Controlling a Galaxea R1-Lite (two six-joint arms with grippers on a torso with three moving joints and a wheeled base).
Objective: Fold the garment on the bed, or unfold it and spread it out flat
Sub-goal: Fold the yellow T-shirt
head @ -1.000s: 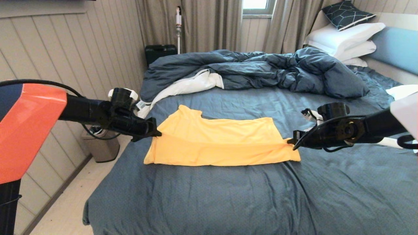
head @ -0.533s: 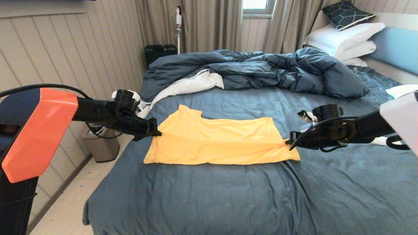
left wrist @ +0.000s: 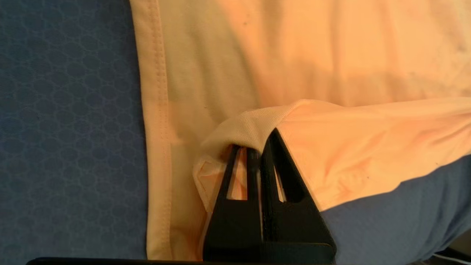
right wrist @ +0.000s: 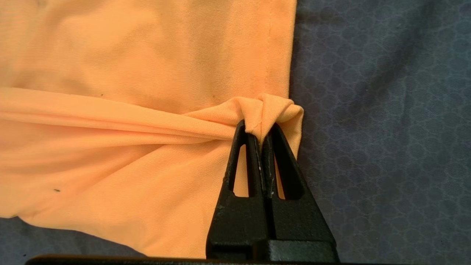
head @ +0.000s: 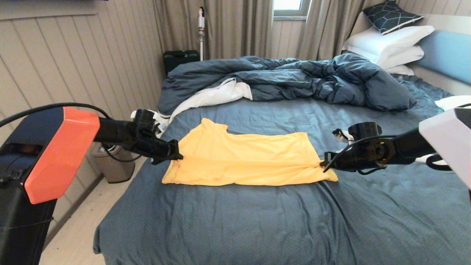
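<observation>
Left gripper (left wrist: 262,145): jaws pressed together, pinching a folded edge of the garment (head: 243,160) at its left end; the fabric drapes over the tips in the left wrist view. Right gripper (right wrist: 257,138): jaws pressed together on a bunched fold at the garment's right hem, with creases running from the pinch across the cloth. Both grippers sit low, just above the sheet, one at each end of the shirt. The yellow garment lies mid-bed (head: 228,221), stretched sideways between the two, its near edge doubled over. Beyond it, a rumpled dark blue duvet (head: 294,79) is heaped across the far half. White pillows (head: 386,44) are stacked at the far right against the light blue headboard (head: 447,55).
</observation>
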